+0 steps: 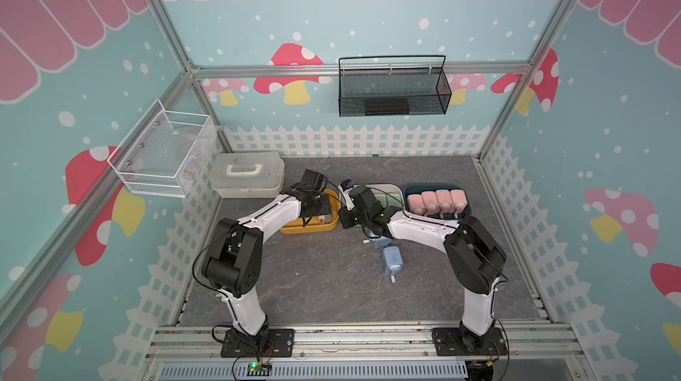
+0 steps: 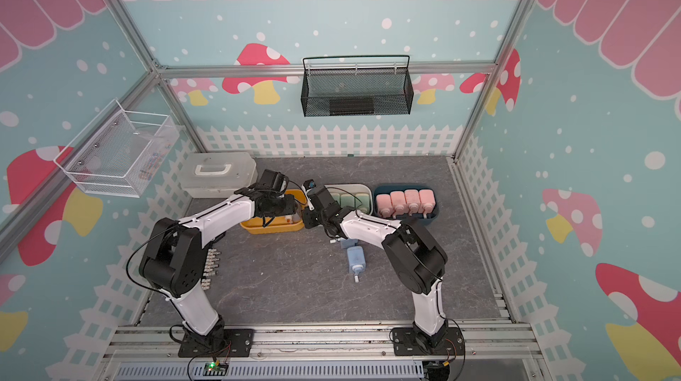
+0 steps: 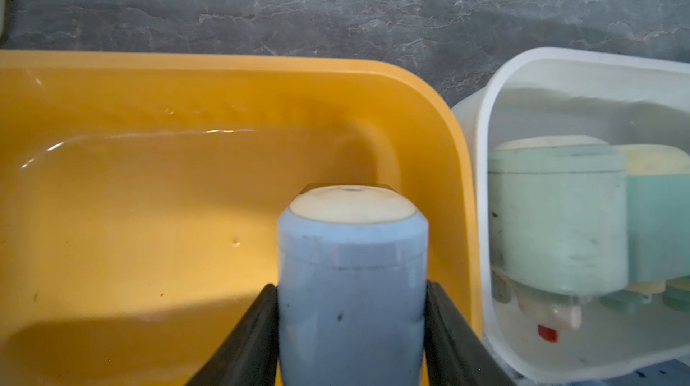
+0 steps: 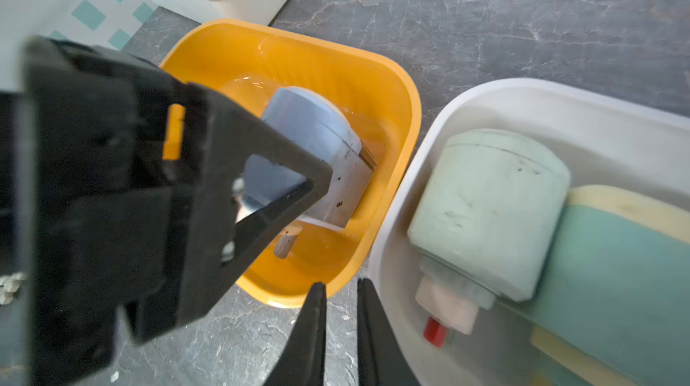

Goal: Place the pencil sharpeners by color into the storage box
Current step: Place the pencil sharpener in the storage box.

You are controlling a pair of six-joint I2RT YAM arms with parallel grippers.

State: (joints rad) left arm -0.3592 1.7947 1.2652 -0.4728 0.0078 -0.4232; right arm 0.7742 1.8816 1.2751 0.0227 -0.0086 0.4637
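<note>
1. The left gripper (image 3: 351, 287) has its jaws closed about halfway on the sides of a blue sharpener (image 3: 353, 238). It holds the sharpener low inside the yellow bin (image 3: 224, 63) and has not let go. No other sharpener shows in that bin, so I judge the blue sorting has only begun.
2. The right gripper (image 4: 339, 283) is empty, with only a narrow gap between its jaws. It hovers over the bare table (image 4: 485, 10) at the seam between the yellow bin and the white bin (image 4: 522, 85).
3. Just beside the right jaws, the white bin already holds several green sharpeners (image 4: 493, 208) lying side by side. Green looks done or nearly done.
4. Behind the right jaws, toward that arm's base, two loose blue sharpeners remain on the table. One lies in the open (image 1: 391, 259); the other is partly hidden under the forearm (image 1: 381, 242). These are what is left.
5. Farthest from both sets of jaws, the dark blue bin (image 1: 468, 207) holds four pink sharpeners (image 1: 436, 200) in a row, so pink appears finished.
</note>
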